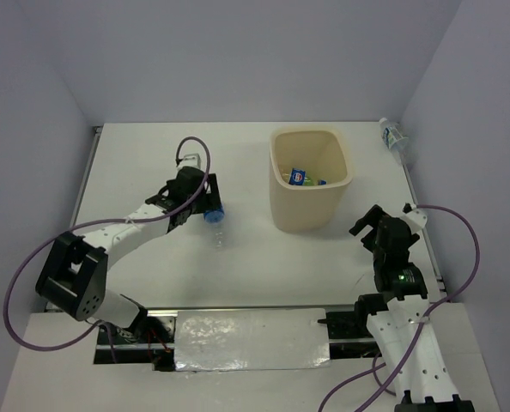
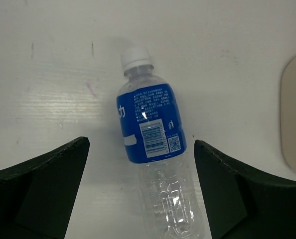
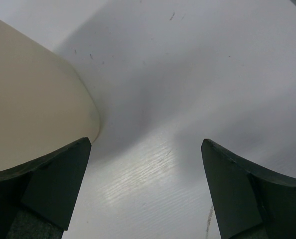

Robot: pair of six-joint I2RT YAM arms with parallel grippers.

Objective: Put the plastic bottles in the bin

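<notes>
A clear bottle with a blue label and white cap [image 2: 149, 124] lies on the white table, cap pointing away from my left gripper [image 2: 140, 149]. That gripper is open, with the bottle still below and beyond its fingers. In the top view this bottle [image 1: 215, 219] lies left of the cream bin [image 1: 282, 202], with the left gripper [image 1: 205, 199] beside it. Inside the bin I see a blue-labelled bottle [image 1: 301, 177] and a green one [image 1: 321, 182]. Another clear bottle [image 1: 392, 137] lies at the far right by the wall. My right gripper [image 1: 368, 225] is open and empty, right of the bin.
The bin's side fills the left of the right wrist view [image 3: 33, 99] and its edge shows at the right of the left wrist view [image 2: 295, 119]. White walls close the table at the back and right. A foil-covered plate [image 1: 251, 339] lies between the arm bases.
</notes>
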